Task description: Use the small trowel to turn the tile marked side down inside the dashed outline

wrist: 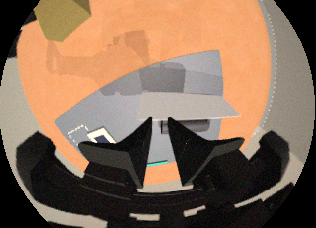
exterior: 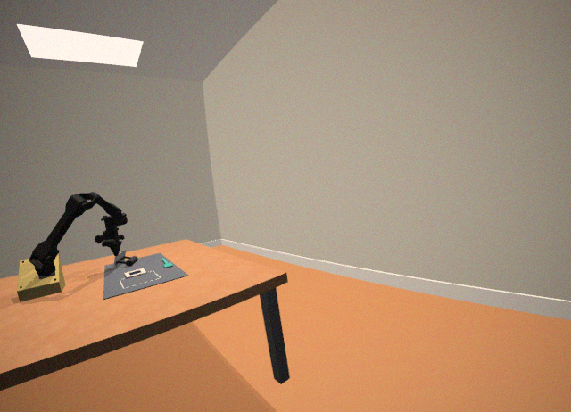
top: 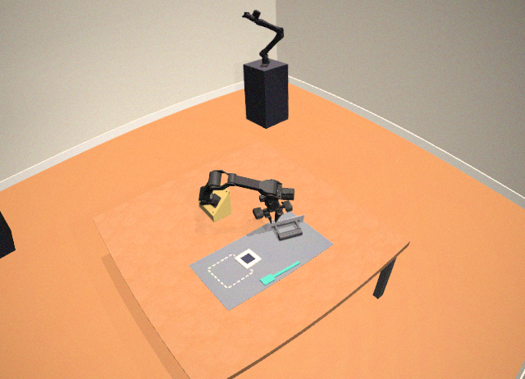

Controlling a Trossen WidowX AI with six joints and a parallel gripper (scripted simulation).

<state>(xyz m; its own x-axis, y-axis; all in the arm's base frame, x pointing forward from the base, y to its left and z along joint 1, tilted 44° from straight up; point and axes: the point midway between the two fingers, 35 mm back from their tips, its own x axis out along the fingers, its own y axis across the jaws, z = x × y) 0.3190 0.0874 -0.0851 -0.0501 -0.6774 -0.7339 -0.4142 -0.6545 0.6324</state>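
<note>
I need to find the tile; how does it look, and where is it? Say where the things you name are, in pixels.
On the table (top: 169, 281) (exterior: 230, 269) (wrist: 39, 80) lies a grey mat (top: 224, 296) (exterior: 112, 290) (wrist: 212, 65). The tile (top: 248, 257) (exterior: 135, 272) (wrist: 103, 138) sits there, at a corner of the dashed outline (top: 228, 287) (exterior: 121, 286) (wrist: 70, 134). Unlike the long teal tool (top: 267, 279) (exterior: 167, 264) (wrist: 157, 164), it is square and white, with a dark centre.
</note>
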